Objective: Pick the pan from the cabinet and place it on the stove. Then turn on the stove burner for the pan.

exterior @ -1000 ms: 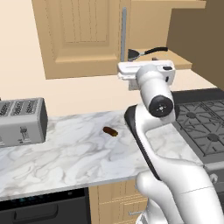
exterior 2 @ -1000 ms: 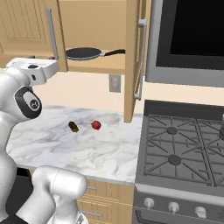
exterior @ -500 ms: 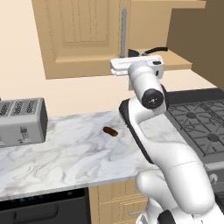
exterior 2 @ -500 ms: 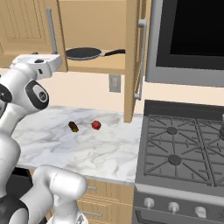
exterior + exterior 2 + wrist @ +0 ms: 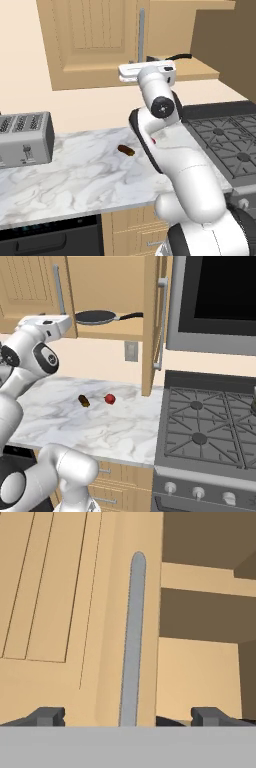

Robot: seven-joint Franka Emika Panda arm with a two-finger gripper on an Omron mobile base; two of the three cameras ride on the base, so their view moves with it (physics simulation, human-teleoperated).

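Observation:
The pan [image 5: 97, 317] lies on the wooden shelf of the open cabinet [image 5: 107, 281], its black handle [image 5: 131, 316] pointing right; from the left base view just the handle's end [image 5: 180, 56] shows above the hand. My gripper [image 5: 127, 717] is open and holds nothing, level with the shelf and left of the pan. It faces the grey bar handle [image 5: 131, 642] of the shut left door [image 5: 55, 612]. The white hand [image 5: 147, 72] hangs just in front of that door. The stove [image 5: 210, 421] sits to the right, with knobs [image 5: 199, 492] along its silver front.
The right cabinet door [image 5: 151, 321] stands open, edge-on, with its own bar handle [image 5: 161, 321]. A small brown item [image 5: 84, 401] and a red one [image 5: 109, 399] lie on the marble counter [image 5: 90, 421]. A toaster [image 5: 25, 140] stands at the left. A black microwave [image 5: 220, 301] hangs above the stove.
The hand has moved left and slightly up, closer to the cabinet's shut door. The pan has not moved.

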